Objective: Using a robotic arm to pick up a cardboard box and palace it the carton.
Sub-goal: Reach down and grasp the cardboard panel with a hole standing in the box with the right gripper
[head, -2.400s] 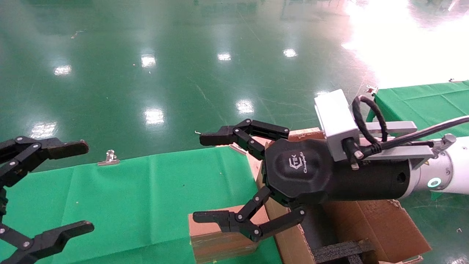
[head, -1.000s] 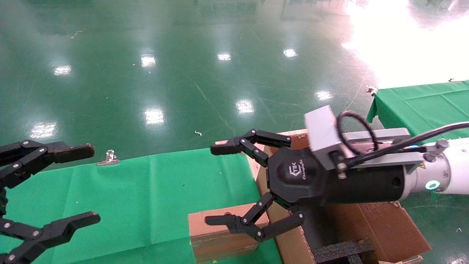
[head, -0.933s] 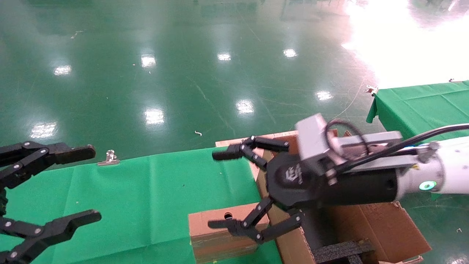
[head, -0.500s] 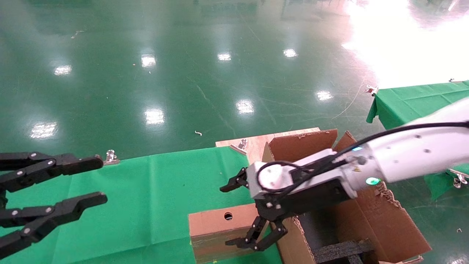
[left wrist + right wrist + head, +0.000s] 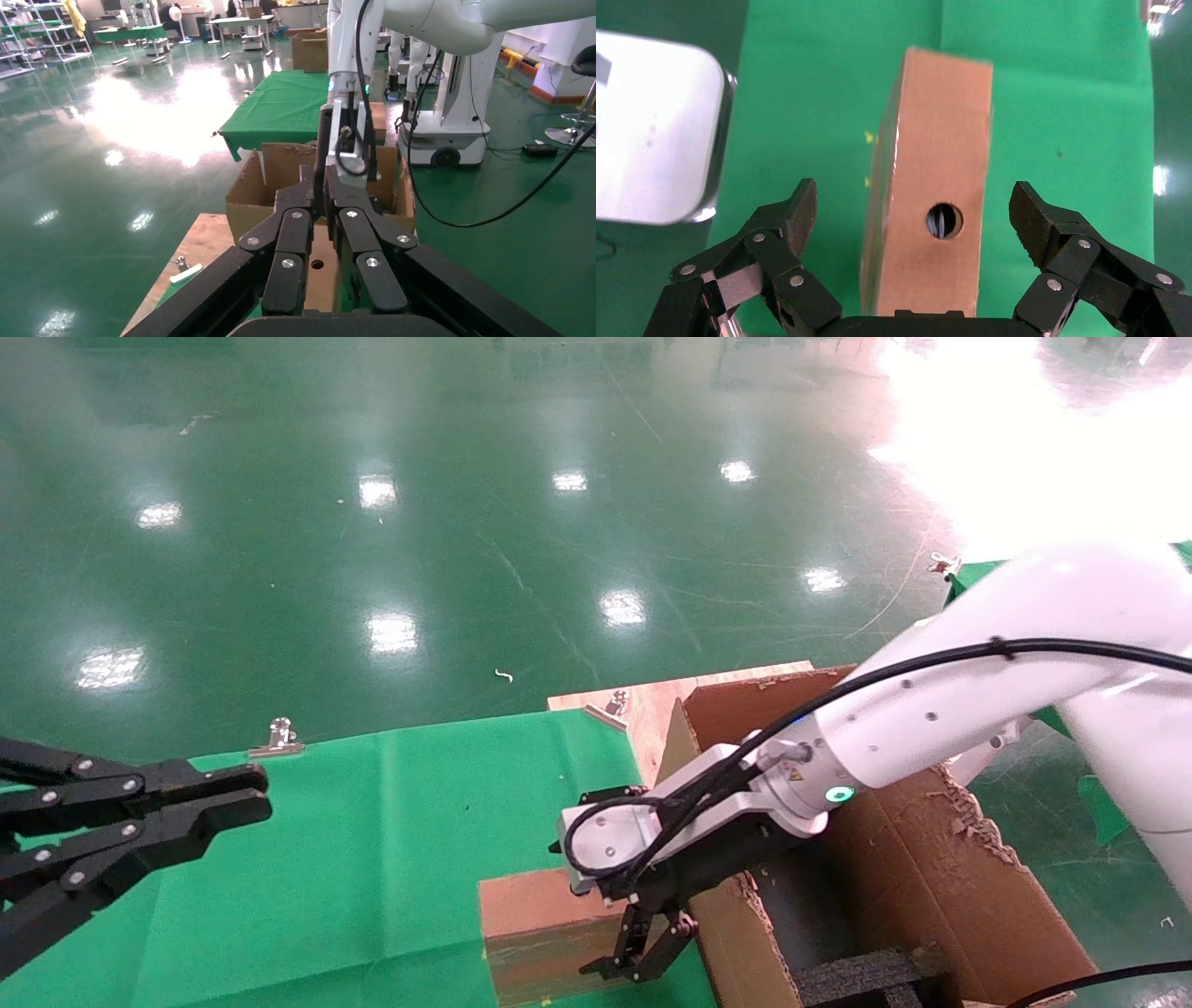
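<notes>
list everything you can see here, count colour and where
cardboard box: one, brown with a round hole, lying on the green cloth beside the carton, between the right claw's open fingers
carton: one, large, brown with ragged flaps, right of the cloth
foam insert: dark, inside the carton
green cloth: one, covering the table in front
wooden board: one, light brown, behind the carton
metal clips: two, silver, at the cloth's far edge
second green table: one, beyond the carton
floor: glossy green
right claw: black, on the white arm, open, over the cardboard box
left claw: black, shut, parked over the cloth's left side
</notes>
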